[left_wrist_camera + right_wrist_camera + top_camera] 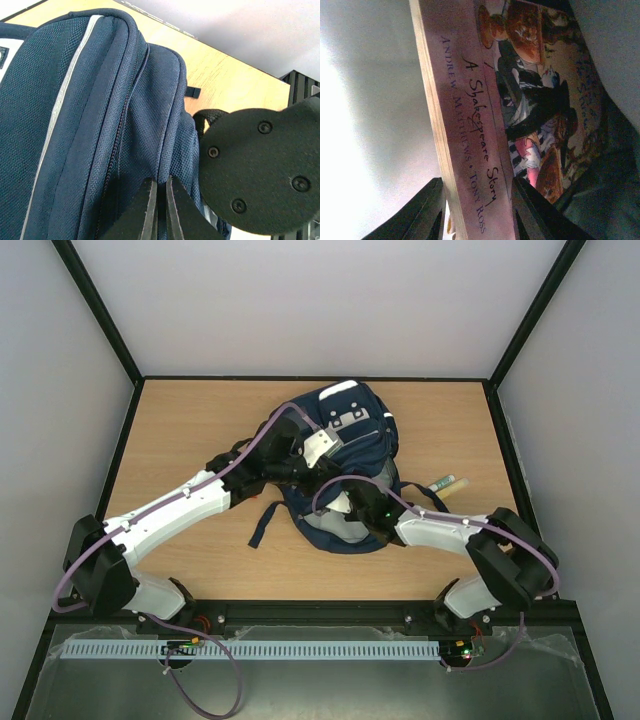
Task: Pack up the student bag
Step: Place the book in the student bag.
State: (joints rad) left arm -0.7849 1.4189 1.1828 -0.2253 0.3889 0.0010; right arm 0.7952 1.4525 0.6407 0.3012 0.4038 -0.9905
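The student bag (345,430), navy with white stripes and grey patches, lies in the middle of the wooden table. My left gripper (300,462) is at its left side, and the left wrist view shows this gripper (160,181) shut on a ridge of the bag's navy fabric (90,100) beside a zip. My right gripper (350,502) reaches into the bag's near opening. In the right wrist view this gripper (477,182) is shut on a paperback book (470,100) with a pink spine reading "A Shakespeare Story". One finger presses the page edge and the other presses the illustrated cover.
A small tube-like item (443,484) lies on the table just right of the bag. A dark strap (262,525) trails toward the near left. A black round plate with screws (260,175) fills the right of the left wrist view. Black frame rails border the table.
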